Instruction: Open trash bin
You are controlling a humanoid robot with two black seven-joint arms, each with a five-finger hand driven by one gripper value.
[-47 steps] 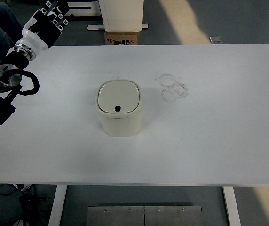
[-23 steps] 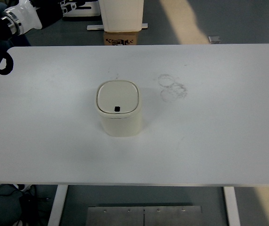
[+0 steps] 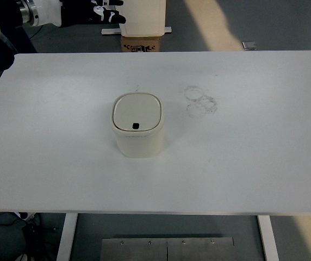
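Observation:
A small cream trash bin (image 3: 137,133) stands near the middle of the white table (image 3: 242,163). Its lid (image 3: 136,111) is shut flat, with a small dark button at its front edge. My left hand (image 3: 105,11) is high at the picture's top left, beyond the table's far edge and far from the bin. Its fingers are spread and hold nothing. The right arm does not show.
A cardboard box (image 3: 142,43) and a tall white object (image 3: 142,16) stand on the floor behind the far edge. Faint ring marks (image 3: 200,101) lie on the table right of the bin.
My left arm has swung up and to the right, from over the table's left edge to beyond its far edge. The bin has not moved and its lid stays shut.

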